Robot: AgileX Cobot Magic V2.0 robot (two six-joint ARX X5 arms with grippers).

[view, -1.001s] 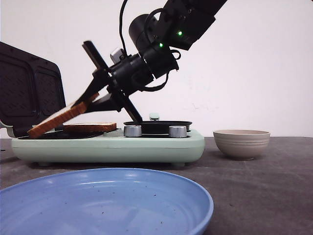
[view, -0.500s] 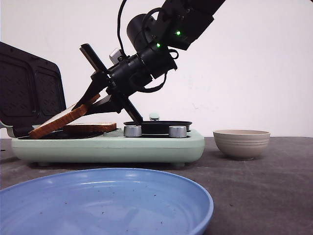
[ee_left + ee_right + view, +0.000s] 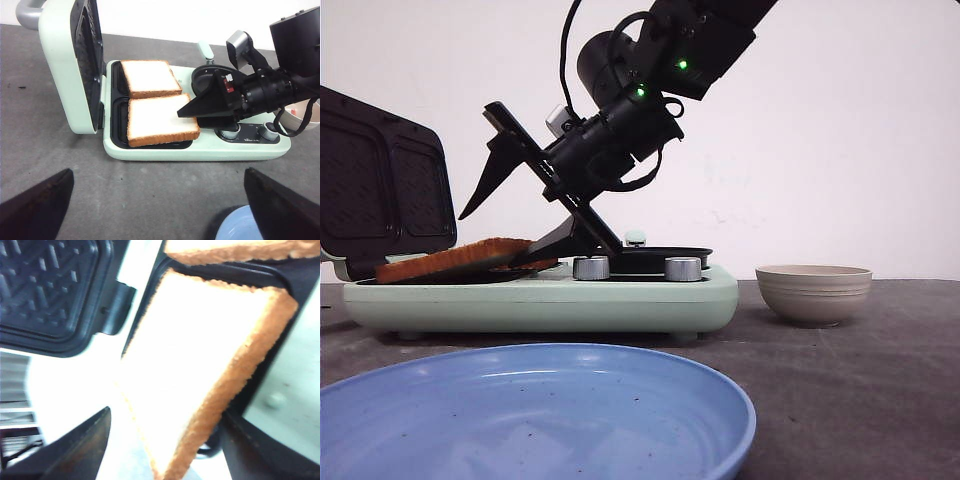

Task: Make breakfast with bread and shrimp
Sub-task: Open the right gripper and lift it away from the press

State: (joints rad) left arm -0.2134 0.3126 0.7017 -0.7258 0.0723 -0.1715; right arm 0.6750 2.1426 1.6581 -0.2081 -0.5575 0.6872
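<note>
The sandwich maker's raised lid walls off one side of the two bread slices. Above the nearer slice the right pincer hangs with fingers spread, blocking that approach. The blue plate and beige ribbed bowl take worktop space; bare worktop lies between them.

A plain white wall fills the space behind the scene in the front view, evenly lit, with a few faint marks near its lower part. It meets the bench along a straight horizontal line. The bench has a dark grey, slightly speckled matte surface, seen again in the left wrist view, where it runs back to the same white wall. Shadows are soft.
</note>
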